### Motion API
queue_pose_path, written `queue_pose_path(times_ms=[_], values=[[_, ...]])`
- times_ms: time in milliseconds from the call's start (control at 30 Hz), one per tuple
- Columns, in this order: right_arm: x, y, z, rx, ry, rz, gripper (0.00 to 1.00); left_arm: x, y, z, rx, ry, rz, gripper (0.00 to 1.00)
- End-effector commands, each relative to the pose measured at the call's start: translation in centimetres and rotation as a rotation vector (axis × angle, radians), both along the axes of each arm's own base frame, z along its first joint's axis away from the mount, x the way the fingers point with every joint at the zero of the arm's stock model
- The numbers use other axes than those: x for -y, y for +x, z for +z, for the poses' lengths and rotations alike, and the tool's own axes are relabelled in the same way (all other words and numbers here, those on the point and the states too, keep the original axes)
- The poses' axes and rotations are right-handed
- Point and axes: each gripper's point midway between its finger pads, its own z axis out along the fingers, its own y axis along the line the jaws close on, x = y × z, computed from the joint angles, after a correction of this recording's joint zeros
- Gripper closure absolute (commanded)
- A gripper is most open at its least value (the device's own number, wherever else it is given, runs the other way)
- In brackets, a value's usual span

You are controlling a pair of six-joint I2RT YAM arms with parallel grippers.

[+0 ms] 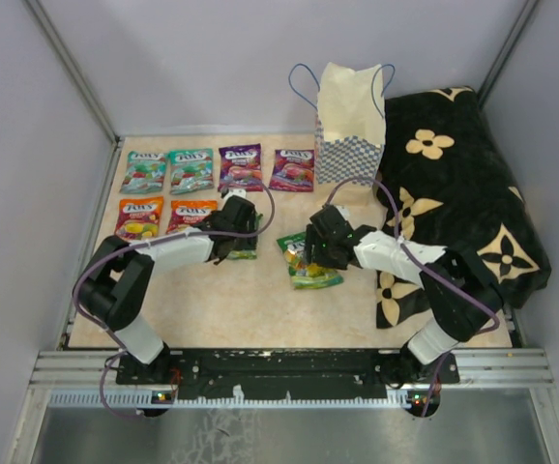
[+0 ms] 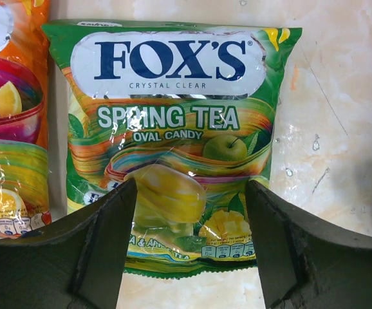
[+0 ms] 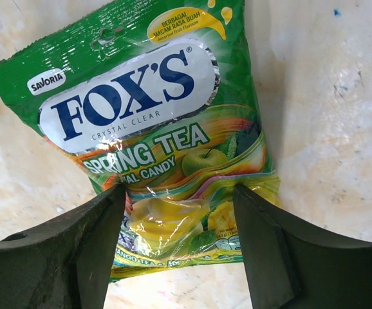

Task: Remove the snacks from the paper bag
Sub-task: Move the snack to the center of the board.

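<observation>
L gripper point(image 2: 191, 193) spread astride green packet point(image 2: 173, 129), R gripper point(image 3: 178, 193) same astride 2nd green packet point(image 3: 147, 116), lower corners hidden

Paper bag point(image 1: 349, 135): tan kraft, blue-white checkered band on the lower part, blue cord handles.
Teal snack packets point(image 1: 144, 171): two.
Purple snack packets point(image 1: 240, 166): two.
Orange-red snack packets point(image 1: 139, 217): two.
Green snack packets point(image 2: 173, 141): white logo panel, navy lettering, yellow-green fruit pictures.
Cloth point(image 1: 473, 193): black, cream flower pattern.
Worktop point(image 1: 260, 300): beige, marbled.
</observation>
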Motion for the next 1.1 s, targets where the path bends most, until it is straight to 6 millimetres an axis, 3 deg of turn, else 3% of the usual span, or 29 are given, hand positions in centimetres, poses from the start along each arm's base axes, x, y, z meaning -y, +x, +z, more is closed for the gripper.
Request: queue_pose_path(times_ms=[0, 400, 800, 967, 1067], values=[[-1.9, 2.2, 0.5, 0.025, 0.065, -0.104, 0.33, -0.2, -0.2, -1.2, -0.052, 0.033, -0.031, 0.25], [-3.5, 6.5, 0.5, 0.038, 0.039, -0.246, 0.31, 1.5, 0.7, 1.7, -0.004, -0.046, -0.062, 0.21], [-3.5, 8.4, 0.2, 0.045, 0.015, -0.357, 0.32, 4.3, 1.3, 1.1, -0.034, -0.146, -0.114, 0.19], [-3.8, 8.9, 0.3, 0.049, 0.015, -0.339, 0.33, 5.0, 1.9, 3.2, 0.003, -0.175, -0.129, 0.18], [-4.4, 9.4, 1.3, 0.075, 0.035, -0.29, 0.32, 5.3, 2.5, 5.2, 0.04, -0.184, -0.142, 0.16]])
